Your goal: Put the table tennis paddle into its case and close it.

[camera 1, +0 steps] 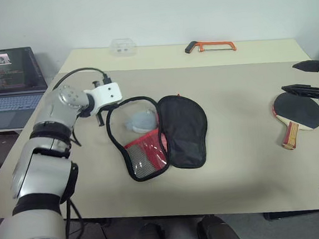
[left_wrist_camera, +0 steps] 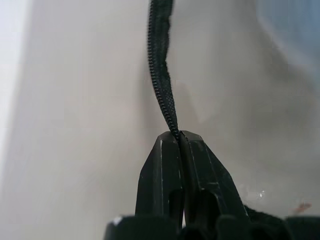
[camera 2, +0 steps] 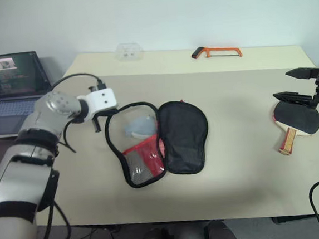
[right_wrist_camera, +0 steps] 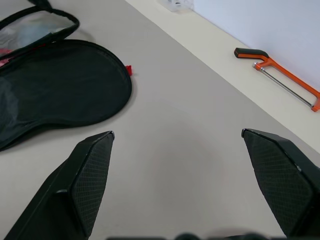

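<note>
Black left gripper (left_wrist_camera: 179,137) pinches the case (camera 1: 183,130) edge (right gripper (right_wrist_camera: 177,145) gapes wide).

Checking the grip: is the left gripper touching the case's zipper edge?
Touching: in the left wrist view the left gripper pinches the case by its zipper edge.

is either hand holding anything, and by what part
The left hand pinches the case by its zipper edge. The right hand is open and holds nothing.
</note>
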Controlling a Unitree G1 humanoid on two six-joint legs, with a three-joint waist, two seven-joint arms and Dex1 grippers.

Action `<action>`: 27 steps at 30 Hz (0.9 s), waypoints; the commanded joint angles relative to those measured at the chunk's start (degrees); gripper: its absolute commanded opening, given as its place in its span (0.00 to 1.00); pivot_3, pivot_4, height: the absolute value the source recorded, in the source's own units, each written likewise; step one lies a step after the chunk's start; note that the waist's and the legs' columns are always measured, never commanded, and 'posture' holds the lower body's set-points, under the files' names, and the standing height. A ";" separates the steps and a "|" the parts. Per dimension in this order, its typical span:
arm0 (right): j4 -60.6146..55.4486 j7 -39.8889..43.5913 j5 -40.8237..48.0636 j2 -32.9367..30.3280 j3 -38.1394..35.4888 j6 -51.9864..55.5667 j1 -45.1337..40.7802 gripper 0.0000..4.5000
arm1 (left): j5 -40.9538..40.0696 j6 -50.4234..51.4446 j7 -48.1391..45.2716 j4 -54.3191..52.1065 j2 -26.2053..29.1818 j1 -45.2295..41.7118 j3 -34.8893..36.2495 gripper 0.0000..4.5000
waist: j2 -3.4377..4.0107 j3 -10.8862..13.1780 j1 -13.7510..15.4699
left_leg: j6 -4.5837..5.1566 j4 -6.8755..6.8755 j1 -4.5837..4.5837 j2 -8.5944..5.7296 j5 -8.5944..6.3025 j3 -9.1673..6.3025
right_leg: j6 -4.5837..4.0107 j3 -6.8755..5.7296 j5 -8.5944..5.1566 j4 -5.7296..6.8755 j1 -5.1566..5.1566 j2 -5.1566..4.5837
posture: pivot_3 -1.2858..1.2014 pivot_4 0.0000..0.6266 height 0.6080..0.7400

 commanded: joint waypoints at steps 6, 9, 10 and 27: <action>-5.23 -1.81 2.80 -3.03 -5.67 1.65 3.90 1.00 | -2.16 -1.36 2.57 4.67 -7.74 -8.53 5.26 0.01 | -0.01 0.01 -0.06 | -0.02 0.00 0.03 -0.02 0.01 0.01 | 0.02 -0.02 0.00 0.03 0.00 0.00 | 0.52 0.24 1.00; -6.33 -2.06 3.02 -3.45 -6.98 1.97 5.71 1.00 | -1.00 0.19 2.09 5.33 -10.03 -9.80 4.99 0.01 | -0.01 0.01 -0.02 | -0.08 0.00 0.01 -0.04 0.05 0.00 | 0.04 -0.14 -0.01 0.02 0.00 0.00 | 0.52 0.24 1.00; -6.77 -2.29 3.16 -3.50 -7.30 2.22 6.02 1.00 | -2.40 3.21 1.34 5.72 -11.66 -10.48 6.41 0.01 | -0.01 0.01 -0.02 | -0.09 0.00 0.02 -0.06 0.05 0.01 | 0.05 -0.13 -0.02 0.02 0.00 -0.01 | 0.52 0.24 1.00; -8.50 -3.69 4.22 -3.31 -7.27 2.96 7.13 1.00 | -5.49 19.89 8.56 5.51 -14.46 -9.37 12.82 0.01 | -0.01 0.01 -0.59 | -0.21 0.02 0.04 -0.09 0.12 -0.07 | 0.09 -0.13 -0.02 0.10 0.01 0.00 | 0.52 0.24 1.00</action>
